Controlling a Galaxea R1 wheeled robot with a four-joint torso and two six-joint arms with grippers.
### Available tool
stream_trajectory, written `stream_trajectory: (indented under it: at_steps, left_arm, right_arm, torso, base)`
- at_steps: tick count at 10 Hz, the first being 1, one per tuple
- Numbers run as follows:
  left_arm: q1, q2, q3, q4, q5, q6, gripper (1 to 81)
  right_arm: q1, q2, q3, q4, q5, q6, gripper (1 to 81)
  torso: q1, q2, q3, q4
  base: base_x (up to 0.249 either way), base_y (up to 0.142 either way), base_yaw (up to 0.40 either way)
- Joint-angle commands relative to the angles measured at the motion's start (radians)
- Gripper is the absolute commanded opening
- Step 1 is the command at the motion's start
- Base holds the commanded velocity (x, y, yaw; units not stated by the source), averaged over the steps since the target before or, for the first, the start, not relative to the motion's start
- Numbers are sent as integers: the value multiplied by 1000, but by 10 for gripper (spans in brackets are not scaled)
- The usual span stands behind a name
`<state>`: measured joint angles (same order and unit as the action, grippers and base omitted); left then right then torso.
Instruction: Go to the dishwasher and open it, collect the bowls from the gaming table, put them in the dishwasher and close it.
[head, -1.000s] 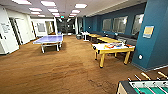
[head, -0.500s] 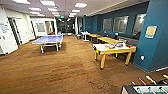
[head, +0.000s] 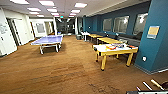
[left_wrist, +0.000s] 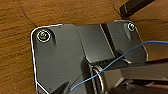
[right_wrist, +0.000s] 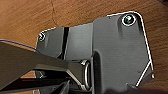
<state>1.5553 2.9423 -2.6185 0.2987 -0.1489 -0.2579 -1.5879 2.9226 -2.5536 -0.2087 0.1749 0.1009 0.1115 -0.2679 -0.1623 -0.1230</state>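
While I look down a long room of brown carpet (head: 57, 70), the gaming table (head: 113, 51), cream-topped with yellow legs, stands ahead to my right beside a teal wall (head: 156, 47), with colourful things on it too blurred to name. A blue ping-pong table (head: 48, 40) stands further left. Whether my pincers are open or closed, I cannot tell.

Left wrist plate (left_wrist: 75, 60) is seen from above, dark, with round fittings at its corners; the jointed bar (left_wrist: 135, 75) is attached toward 4 o'clock of it. A thin blue cable (left_wrist: 120, 58) is looped across the plate and around the joint. Right wrist plate (right_wrist: 115, 52) is seen likewise, its jointed bar (right_wrist: 37, 62) extended toward 8 o'clock. Fingers cannot be made out on either arm. Both wrists are held above brown flooring.
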Motion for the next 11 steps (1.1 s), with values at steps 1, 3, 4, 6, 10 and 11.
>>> stream_trajectory:
  at_steps: [1, 3, 4, 6, 10, 11]
  left_arm:
    - [-47, -8, 3, 2, 43, 9, 811]
    - [-47, -6, 3, 7, 38, 9, 811]
    - [-47, -5, 3, 8, 38, 9, 811]
    - [-47, -5, 3, 3, 37, 9, 811]
    - [-47, -1, 3, 0, 37, 9, 811]
    - [-47, 2, 3, -1, 35, 9, 811]
  right_arm:
    - [39, -1, 9, -9, -37, -3, 811]
    - [39, -1, 7, -2, -38, -1, 811]
    - [39, -1, 7, 0, -38, -1, 811]
    - [39, 0, 10, 2, -40, 0, 811]
    - [36, 6, 6, 2, -40, 0, 811]
    - [35, 6, 6, 2, -40, 0, 811]
  torso:
    - [0, 0, 0, 0]
    - [0, 0, 0, 0]
    - [0, 0, 0, 0]
    - [0, 0, 0, 0]
    - [0, 0, 0, 0]
    - [0, 0, 0, 0]
  base:
    - [173, 0, 0]
    - [173, 0, 0]
    - [173, 0, 0]
    - [177, 0, 0]
    - [178, 0, 0]
    - [189, 0, 0]
